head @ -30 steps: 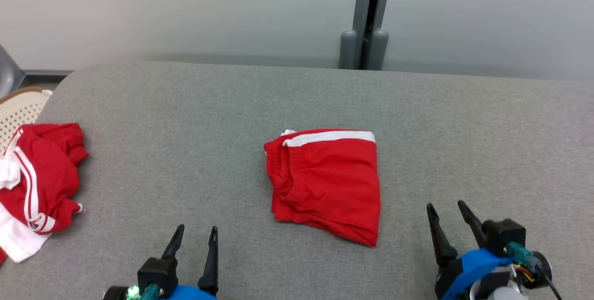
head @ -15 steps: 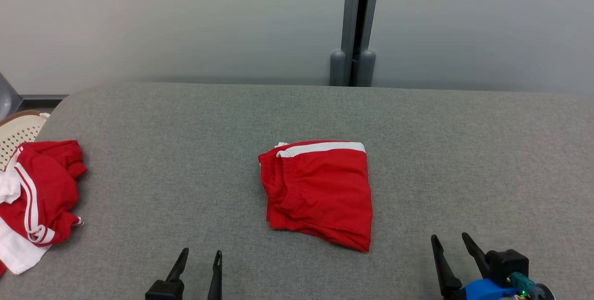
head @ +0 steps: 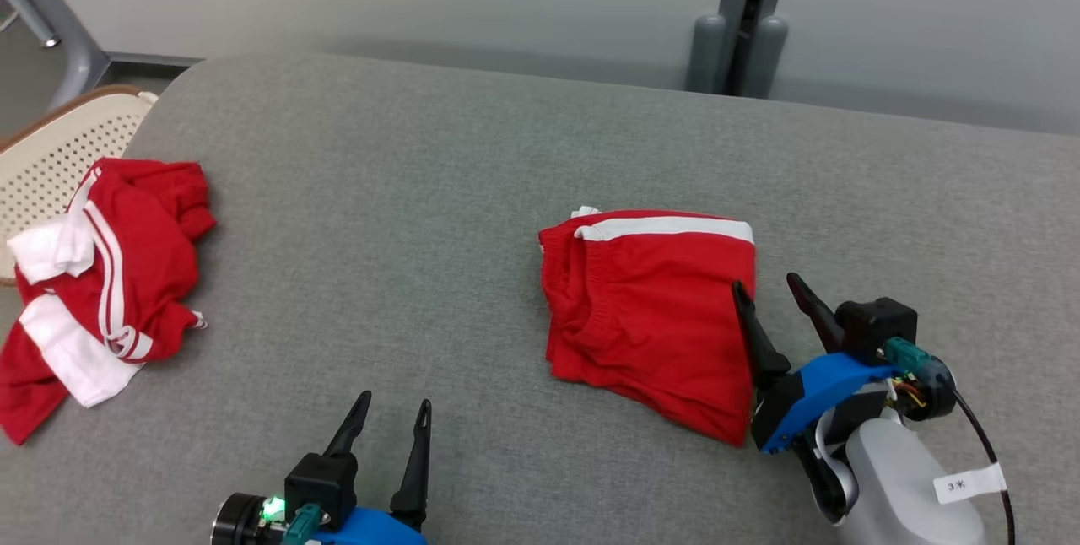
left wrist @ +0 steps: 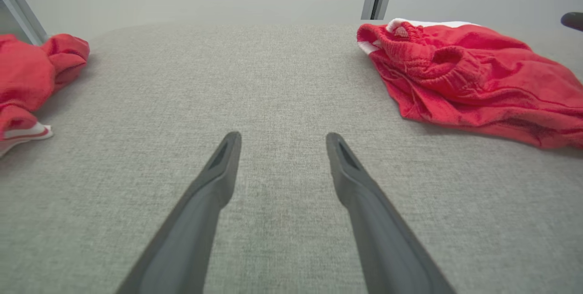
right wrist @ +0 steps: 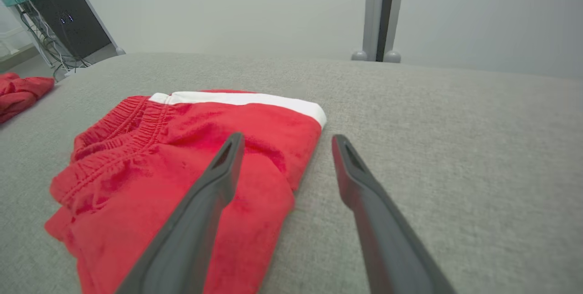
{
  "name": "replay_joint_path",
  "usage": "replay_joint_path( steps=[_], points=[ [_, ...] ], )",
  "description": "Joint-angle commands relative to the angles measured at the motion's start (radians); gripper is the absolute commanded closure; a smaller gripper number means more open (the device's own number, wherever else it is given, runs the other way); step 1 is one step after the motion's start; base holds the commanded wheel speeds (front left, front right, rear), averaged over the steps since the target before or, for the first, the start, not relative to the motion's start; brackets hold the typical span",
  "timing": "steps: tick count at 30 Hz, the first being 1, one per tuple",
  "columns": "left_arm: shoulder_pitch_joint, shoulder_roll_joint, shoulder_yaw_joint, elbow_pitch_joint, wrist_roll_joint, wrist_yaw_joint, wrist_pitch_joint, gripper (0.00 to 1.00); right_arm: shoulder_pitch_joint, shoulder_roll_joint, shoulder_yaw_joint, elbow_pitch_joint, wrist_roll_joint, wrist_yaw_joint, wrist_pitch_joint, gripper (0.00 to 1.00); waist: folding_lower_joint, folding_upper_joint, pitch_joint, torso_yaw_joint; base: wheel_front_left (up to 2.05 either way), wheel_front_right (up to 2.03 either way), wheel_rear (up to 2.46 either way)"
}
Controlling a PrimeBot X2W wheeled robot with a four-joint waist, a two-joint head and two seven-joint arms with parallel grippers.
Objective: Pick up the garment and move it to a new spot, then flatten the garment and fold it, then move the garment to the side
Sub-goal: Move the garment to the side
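Head view: two garments on the table [head: 422, 191], folded shorts [head: 650, 317] and a heap [head: 110, 275]. Two grippers, spread and empty: right gripper [head: 766, 282] straddles the shorts' right edge, left gripper [head: 395, 400] well apart.

Crumpled red-white clothes [head: 126, 275], grey table [head: 380, 191], metal post [head: 747, 13]

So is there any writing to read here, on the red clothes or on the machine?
"3米": small white tag hanging beside the pale forearm behind the right claw; second mark tiny, unsure.
No writing on the folded red shorts, only a white band.
None visible on the crumpled red garment.
The dark cabinet in the right wrist view is too blurred to read.
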Motion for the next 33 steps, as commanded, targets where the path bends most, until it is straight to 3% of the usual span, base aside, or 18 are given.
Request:
replay_joint_path(
  steps=[1, 9, 10, 11, 14, 18, 33],
  points=[
    [-0.014, 0.0, 0.0, 0.002, -0.005, -0.006, -0.003, 0.0, -0.023, -0.003, -0.001, 0.02, -0.001, 0.0, -0.003, 0.0, -0.0002, -0.0001, 0.034, 0.038, 0.0, 0.0, 0.0],
    [-0.025, -0.001, -0.003, 0.011, -0.018, -0.014, -0.003, 0.0, -0.106, -0.003, -0.035, 0.306, 0.023, 0.0, 0.014, 0.0, -0.0002, -0.0001, 0.056, 0.098, 0.0, 0.0, 0.0],
    [-0.024, 0.0, 0.0, 0.011, -0.018, -0.013, -0.003, 0.0, -0.107, -0.002, -0.03, 0.325, 0.03, 0.0, 0.012, 0.75, -0.0002, -0.0001, 0.056, 0.097, 0.0, 0.0, 0.0],
    [-0.022, 0.0, 0.005, 0.011, -0.017, -0.014, -0.003, 0.0, -0.112, 0.0, -0.022, 0.337, 0.035, 0.0, 0.011, 1.0, -0.0002, -0.0001, 0.058, 0.094, 0.0, 0.0, 0.0],
    [-0.017, -0.001, 0.013, 0.011, -0.009, -0.015, -0.003, 0.0, -0.126, -0.001, -0.018, 0.348, 0.048, 0.0, 0.003, 1.0, -0.0002, -0.0001, 0.054, 0.071, 0.0, 0.0, 0.0],
    [-0.017, -0.001, 0.019, -0.002, -0.003, -0.016, -0.003, 0.0, -0.117, -0.009, -0.052, 0.273, 0.028, -0.001, -0.001, 1.0, -0.0002, -0.0001, 0.038, 0.006, 0.0, 0.0, 0.0],
    [-0.083, 0.0, -0.058, -0.025, 0.015, -0.038, -0.003, 0.0, 0.009, -0.003, -0.033, 0.11, 0.046, 0.0, -0.001, 1.0, -0.0002, -0.0001, 0.055, -0.416, 0.0, 0.0, 0.0]
  ],
)
